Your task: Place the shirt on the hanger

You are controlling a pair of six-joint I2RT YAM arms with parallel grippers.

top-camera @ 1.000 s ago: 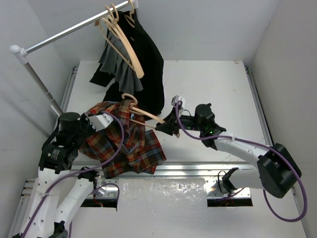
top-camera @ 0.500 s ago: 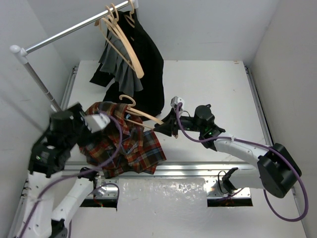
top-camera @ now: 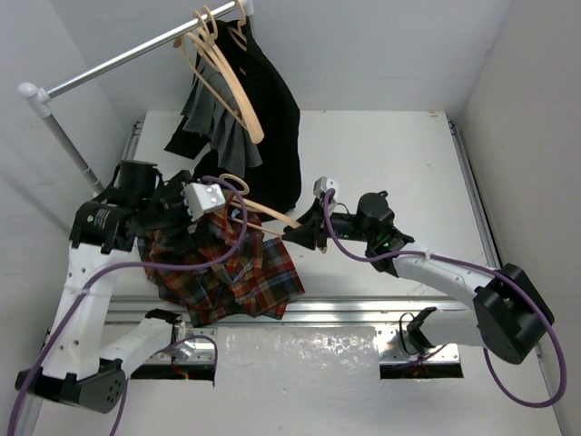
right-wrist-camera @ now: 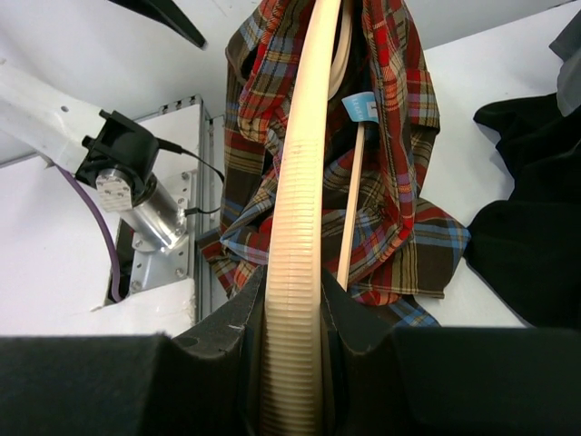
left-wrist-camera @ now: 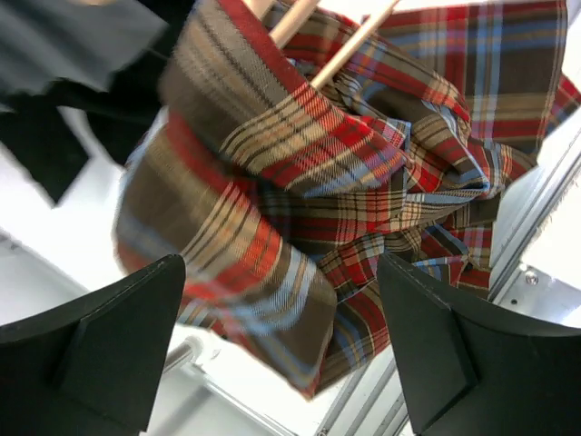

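Observation:
The plaid shirt lies bunched on the table's near left, draped partly over the tan hanger, whose hook sticks out above the cloth. My right gripper is shut on one ribbed arm of the hanger and holds it up, with the shirt hanging around it. My left gripper hovers over the shirt's top left. In the left wrist view its fingers stand wide apart, and a fold of shirt shows beyond them, ungripped.
A clothes rail crosses the back left, carrying spare tan hangers, a black garment and a grey garment that trail onto the table. A metal rail runs along the near edge.
My left gripper opened and let go of the shirt, and moved right, toward the middle. The right arm and hanger barely moved.

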